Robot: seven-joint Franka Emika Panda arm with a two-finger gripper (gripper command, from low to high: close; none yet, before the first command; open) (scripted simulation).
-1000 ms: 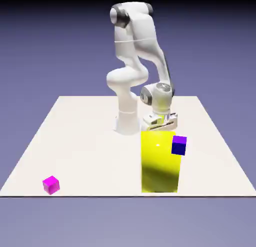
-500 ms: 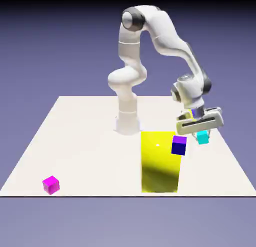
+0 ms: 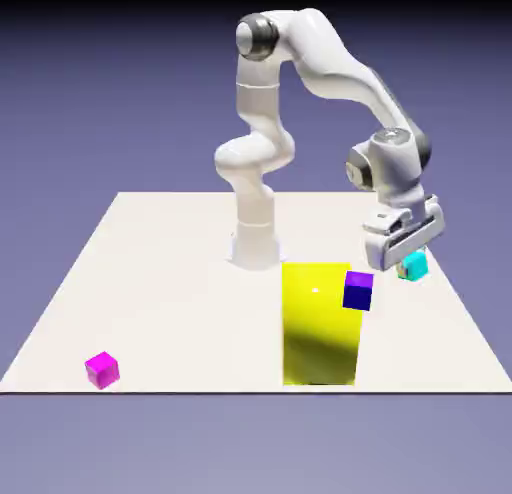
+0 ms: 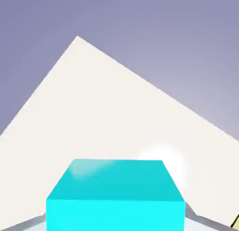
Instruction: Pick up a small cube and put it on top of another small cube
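Cyan cube (image 3: 413, 266) sits clamped between my gripper's (image 3: 410, 265) fingers; I see the blue cube (image 3: 358, 291) by the yellow block (image 3: 319, 327), magenta cube (image 3: 102, 370) well apart.

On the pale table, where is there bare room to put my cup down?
The exterior view shows bare table between the pink cube and the yellow block. It is crowded at the block's other side, by the dark blue cube, gripper and cyan cube.
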